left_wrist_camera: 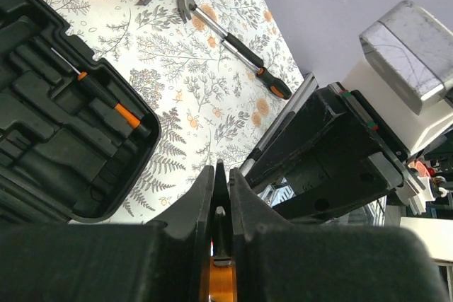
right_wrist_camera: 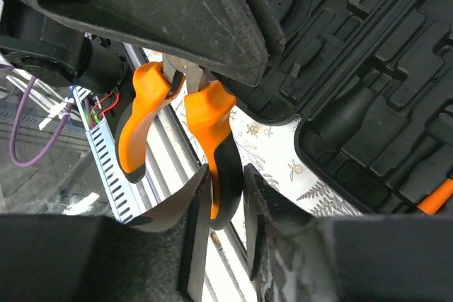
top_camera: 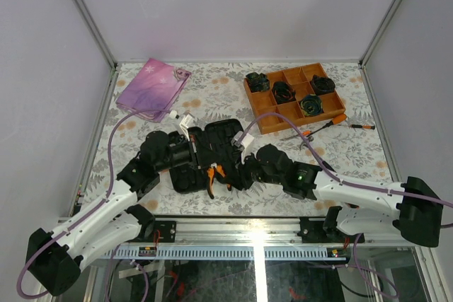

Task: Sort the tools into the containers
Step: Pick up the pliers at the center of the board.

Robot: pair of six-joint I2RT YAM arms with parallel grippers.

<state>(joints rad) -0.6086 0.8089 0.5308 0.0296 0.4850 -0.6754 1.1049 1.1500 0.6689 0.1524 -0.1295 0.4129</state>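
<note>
On my screens both arms meet at the near edge of the open tool case (top_camera: 219, 136). The case lies in the middle of the table (top_camera: 212, 90) with its moulded slots facing up.

The pliers (right_wrist_camera: 212, 114) are held up over the near part of the case. Their long axis runs from one gripper to the other. The metal head points to the left gripper (left_wrist_camera: 216, 175). The two orange-and-black handles, spread in a narrow V, point to the right gripper (right_wrist_camera: 225, 175).

The left gripper is clamped tight on the head end. From its wrist camera I see only a slim metal part and a bit of orange between the fingers. The right gripper grips one handle only, with a finger on each side, and the other handle stands free beside it.

One screwdriver (left_wrist_camera: 106, 100) sits in a slot of the case. Its handle is near the rounded corner and its tip points deeper into the case.

A hammer (left_wrist_camera: 226, 37) lies on the table well apart from the case, with its head toward the orange tray (top_camera: 294, 97).
</note>
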